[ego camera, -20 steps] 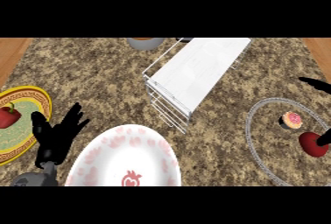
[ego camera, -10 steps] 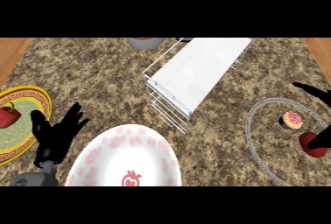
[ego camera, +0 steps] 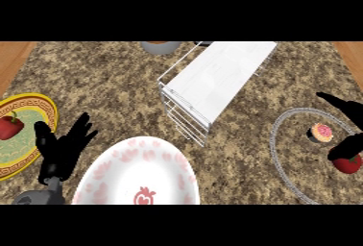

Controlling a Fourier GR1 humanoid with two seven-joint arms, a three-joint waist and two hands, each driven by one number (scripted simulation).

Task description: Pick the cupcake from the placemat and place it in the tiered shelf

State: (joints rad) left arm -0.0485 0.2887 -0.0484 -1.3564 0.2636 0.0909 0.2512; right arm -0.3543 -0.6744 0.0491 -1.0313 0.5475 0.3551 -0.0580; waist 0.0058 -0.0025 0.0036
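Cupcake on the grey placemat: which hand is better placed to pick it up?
Right. The right hand hovers open at the cupcake on the placemat; the left hand rests across the counter by the white plate.

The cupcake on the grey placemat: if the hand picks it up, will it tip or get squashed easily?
The cupcake looks small with a soft pink top, so fingers closing from above would probably dent it. Its short, wide shape suggests that it stands steadily and should not roll. The right hand is beside it.

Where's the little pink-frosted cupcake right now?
In the head view, the small pink-frosted cupcake sits at the right, on the round grey-rimmed placemat, just above a red apple and beside the black right hand.
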